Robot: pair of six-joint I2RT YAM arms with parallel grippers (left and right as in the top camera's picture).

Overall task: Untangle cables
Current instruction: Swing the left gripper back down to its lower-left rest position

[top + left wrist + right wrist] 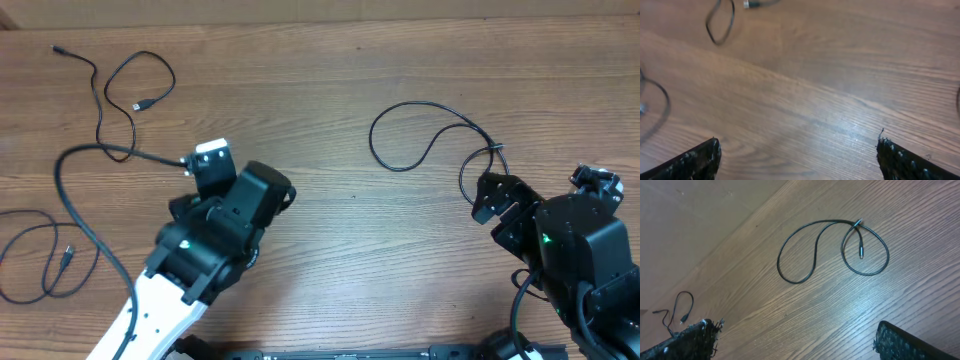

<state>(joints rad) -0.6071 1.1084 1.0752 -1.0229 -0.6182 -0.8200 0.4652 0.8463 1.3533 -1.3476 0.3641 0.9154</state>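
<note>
Black thin looped cable (858,225) is being targeted ahead of the open right gripper (797,332); its crossing must be pinched.

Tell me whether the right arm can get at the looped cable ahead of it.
Probably yes. The right gripper is open and empty, and the looped cable lies flat just ahead of it with only bare table between. Nothing rests on it.
</note>
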